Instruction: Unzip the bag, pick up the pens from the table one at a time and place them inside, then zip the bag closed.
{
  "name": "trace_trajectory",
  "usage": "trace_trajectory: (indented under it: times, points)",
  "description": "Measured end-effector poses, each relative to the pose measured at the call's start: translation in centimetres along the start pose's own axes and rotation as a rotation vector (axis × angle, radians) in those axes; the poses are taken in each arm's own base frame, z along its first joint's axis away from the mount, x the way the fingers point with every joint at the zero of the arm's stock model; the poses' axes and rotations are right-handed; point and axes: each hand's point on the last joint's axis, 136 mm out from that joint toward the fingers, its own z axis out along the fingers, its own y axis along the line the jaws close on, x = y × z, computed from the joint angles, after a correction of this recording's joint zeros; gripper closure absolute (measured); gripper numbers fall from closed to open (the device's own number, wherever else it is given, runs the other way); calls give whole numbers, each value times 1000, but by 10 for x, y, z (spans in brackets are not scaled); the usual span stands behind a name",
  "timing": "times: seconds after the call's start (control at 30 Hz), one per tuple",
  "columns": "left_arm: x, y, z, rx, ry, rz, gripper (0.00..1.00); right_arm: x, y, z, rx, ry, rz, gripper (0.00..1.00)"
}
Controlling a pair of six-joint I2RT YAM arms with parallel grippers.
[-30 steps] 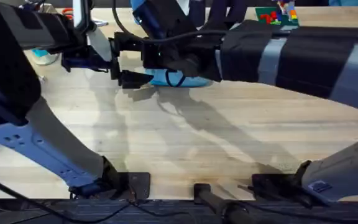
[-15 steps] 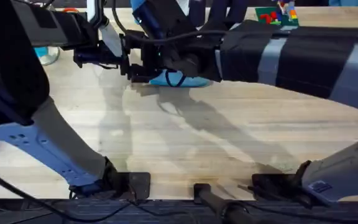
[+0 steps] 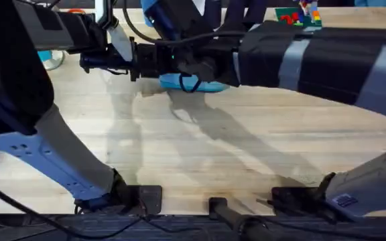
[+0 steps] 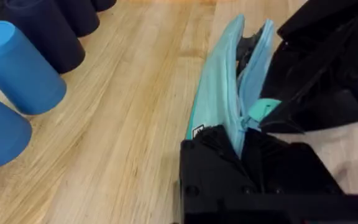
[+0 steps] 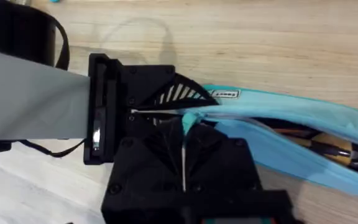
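Table (image 3: pixel 200 154) of light wood planks carries the whole scene, its grain running across the near half in the overhead view. Over it, the right arm (image 3: pixel 313 57), large, dark and grey-banded, stretches from the right side across the middle toward the far left. The left arm (image 3: pixel 19 73) rises from the lower left and bends toward the same spot, so that both grippers meet at one end of the bag.

Blue cylinders (image 4: pixel 23 68) stand on the table beside the bag, well clear of it, with darker navy ones (image 4: pixel 48 31) behind them. A cluster of coloured bricks (image 3: pixel 299 16) lies at the far right edge of the table.

The bag (image 3: pixel 191 83), a light-blue fabric pouch, lies on the table at the far centre, partly under the right arm. Its zipper is parted along most of the visible length, so the two fabric lips stand apart.

The left gripper (image 4: pixel 241 158) is clamped on the near end of the bag, its black fingers pressed on the fabric at the zipper line. The right gripper (image 5: pixel 184 152) is closed against it from the opposite side, pinching the same end at the zipper; whether it holds the pull itself cannot be told.

Pens (image 5: pixel 325 144), orange and dark, lie inside the bag, visible through the opening.
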Motion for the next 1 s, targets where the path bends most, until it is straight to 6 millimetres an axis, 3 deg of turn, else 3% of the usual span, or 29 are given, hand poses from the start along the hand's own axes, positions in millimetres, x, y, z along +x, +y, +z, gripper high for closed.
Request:
trace_trajectory:
  times: [0.37, 1.0]
  points:
    - [0, 0, 0, -1, 3, 2, 956, -2, -6, 1, 12, 2, -9, 971]
    - [0, -1, 3, 8, 6, 7, 956, 10, -72, -4, 166, 166, 16, 969]
